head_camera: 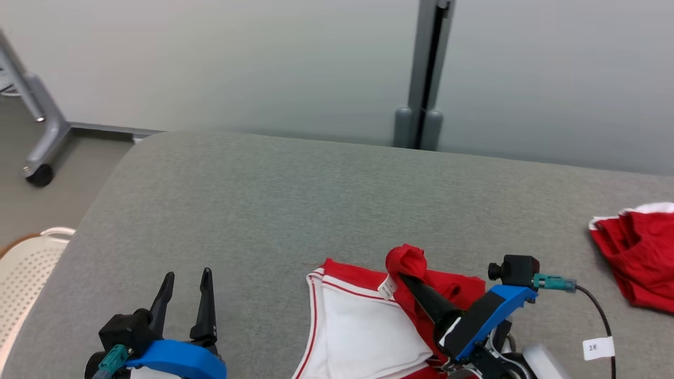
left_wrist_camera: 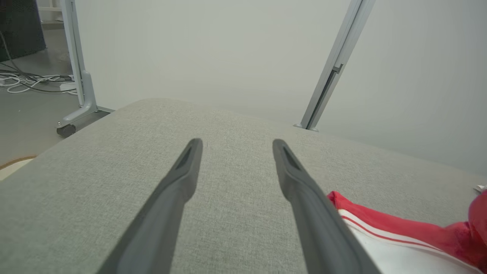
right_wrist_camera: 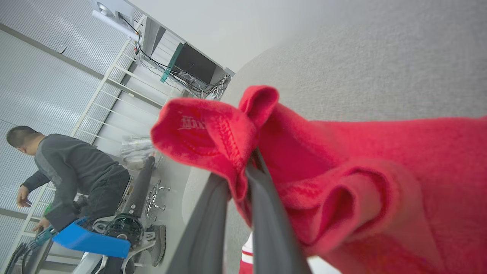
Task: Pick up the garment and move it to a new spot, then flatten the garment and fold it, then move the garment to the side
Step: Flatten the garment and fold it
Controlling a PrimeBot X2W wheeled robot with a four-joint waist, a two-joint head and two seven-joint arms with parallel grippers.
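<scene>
Garment (head_camera: 358, 326) corner tight in right tool (head_camera: 409, 281), left tool (head_camera: 188, 275) wide and empty alongside, red cloth (head_camera: 640, 258) well apart.

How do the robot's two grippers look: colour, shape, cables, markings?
The left gripper has two long, dark, tapering fingers on a black base with a blue bracket and a teal plug. The right gripper is built alike; its black camera takes another teal plug and a black cable with a white tag.

Your right gripper (head_camera: 406, 278) is pinching the garment (head_camera: 363, 326), near right; your left gripper (head_camera: 188, 273) is hovering near left, jaws spread wide.
</scene>
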